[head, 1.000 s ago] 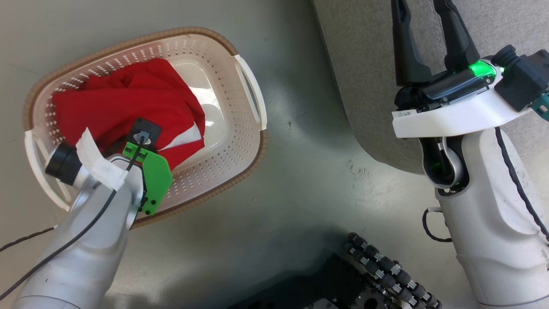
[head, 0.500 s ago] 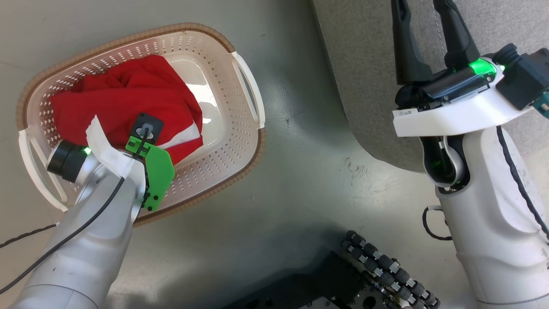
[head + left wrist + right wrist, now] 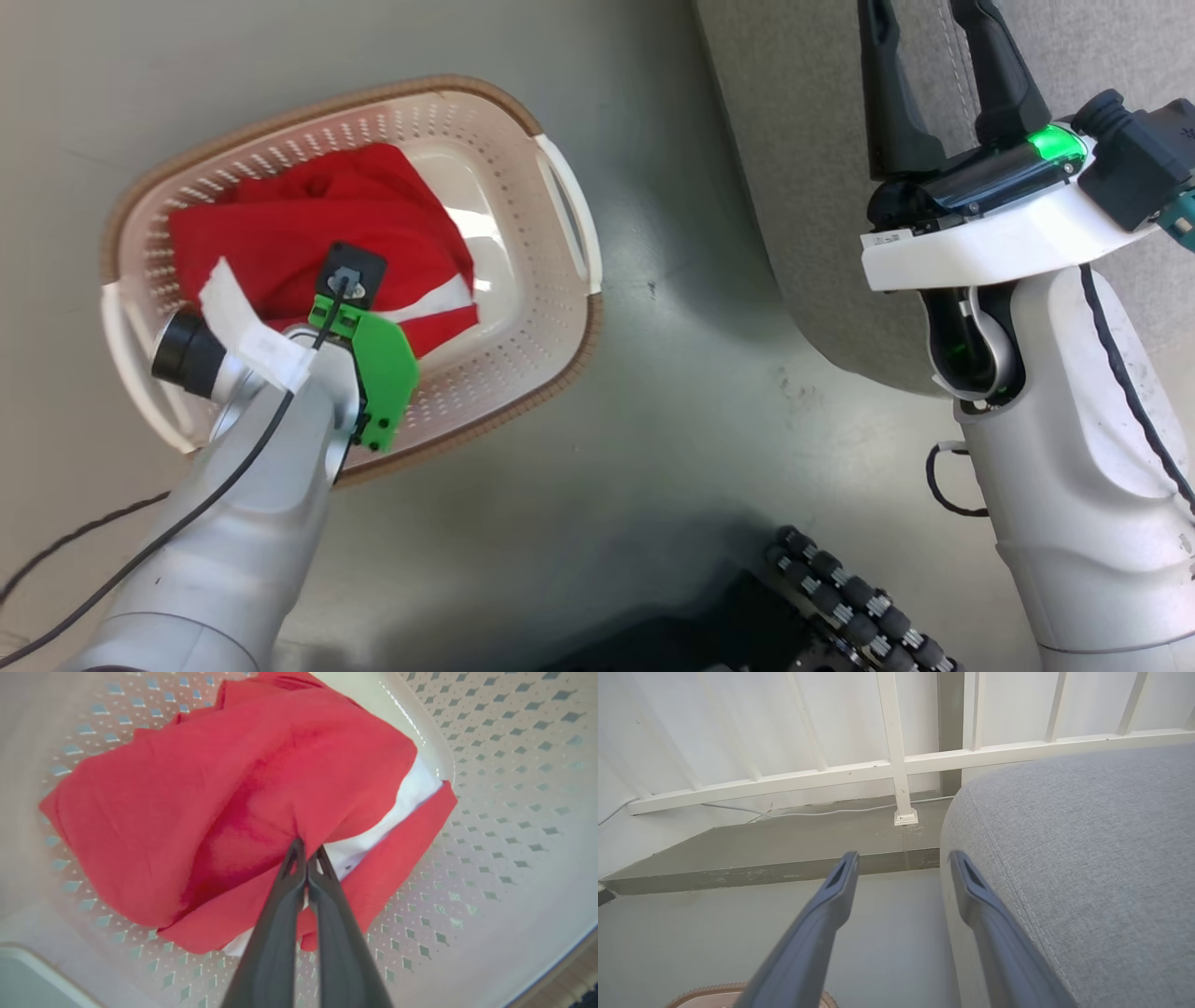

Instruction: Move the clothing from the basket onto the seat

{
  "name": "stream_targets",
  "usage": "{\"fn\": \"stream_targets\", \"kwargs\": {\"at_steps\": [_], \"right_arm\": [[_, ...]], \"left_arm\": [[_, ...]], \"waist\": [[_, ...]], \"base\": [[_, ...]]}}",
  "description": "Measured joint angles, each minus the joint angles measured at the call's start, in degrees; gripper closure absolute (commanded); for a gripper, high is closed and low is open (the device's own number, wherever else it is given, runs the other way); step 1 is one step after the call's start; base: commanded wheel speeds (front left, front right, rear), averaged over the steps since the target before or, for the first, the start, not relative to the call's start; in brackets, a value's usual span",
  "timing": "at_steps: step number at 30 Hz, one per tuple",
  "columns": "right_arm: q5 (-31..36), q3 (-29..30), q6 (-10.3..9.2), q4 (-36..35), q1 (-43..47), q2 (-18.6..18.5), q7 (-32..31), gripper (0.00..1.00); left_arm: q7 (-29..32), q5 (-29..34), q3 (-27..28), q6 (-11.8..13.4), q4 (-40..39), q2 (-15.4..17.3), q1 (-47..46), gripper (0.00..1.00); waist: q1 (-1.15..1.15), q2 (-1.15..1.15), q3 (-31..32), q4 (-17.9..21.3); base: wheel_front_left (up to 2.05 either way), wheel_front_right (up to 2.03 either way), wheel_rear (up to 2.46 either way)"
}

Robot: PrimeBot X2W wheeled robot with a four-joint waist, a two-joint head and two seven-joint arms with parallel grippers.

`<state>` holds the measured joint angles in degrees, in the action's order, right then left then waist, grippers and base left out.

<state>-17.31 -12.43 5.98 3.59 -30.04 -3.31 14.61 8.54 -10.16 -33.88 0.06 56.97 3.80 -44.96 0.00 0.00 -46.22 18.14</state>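
Red clothing (image 3: 317,233) with a white stripe lies bunched in the cream basket (image 3: 551,317) on the floor at the left of the head view. In the left wrist view my left gripper (image 3: 306,845) is down inside the basket (image 3: 490,812), its two fingers pressed together on a fold of the clothing (image 3: 210,788). In the head view its fingers are hidden under the wrist. My right gripper (image 3: 929,47) is open and holds nothing, at the left edge of the grey seat (image 3: 794,140). In the right wrist view my right gripper (image 3: 903,858) points past the seat (image 3: 1064,858).
The grey floor (image 3: 672,392) lies between basket and seat. My base with black rollers (image 3: 840,597) is at the bottom. A black cable (image 3: 65,551) trails at lower left. A white railing (image 3: 896,765) and a raised step (image 3: 784,870) stand beyond the seat.
My left gripper has shut on the red clothing inside the basket. The whole head picture has shifted a little as the camera moved. The right gripper stays open.
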Motion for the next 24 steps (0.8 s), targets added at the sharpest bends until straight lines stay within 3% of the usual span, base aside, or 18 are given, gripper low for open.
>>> {"fn": "stream_targets", "kwargs": {"at_steps": [24], "right_arm": [[3.35,1.51,0.55,6.75,6.15,-3.59,0.0,0.0]], "left_arm": [[-16.78,-11.94,5.97,-0.47,-3.25,-1.72,6.27,1.0]], "waist": [[0.0,0.0,13.83,-9.71]], "base": [[0.0,0.0,0.0]]}}
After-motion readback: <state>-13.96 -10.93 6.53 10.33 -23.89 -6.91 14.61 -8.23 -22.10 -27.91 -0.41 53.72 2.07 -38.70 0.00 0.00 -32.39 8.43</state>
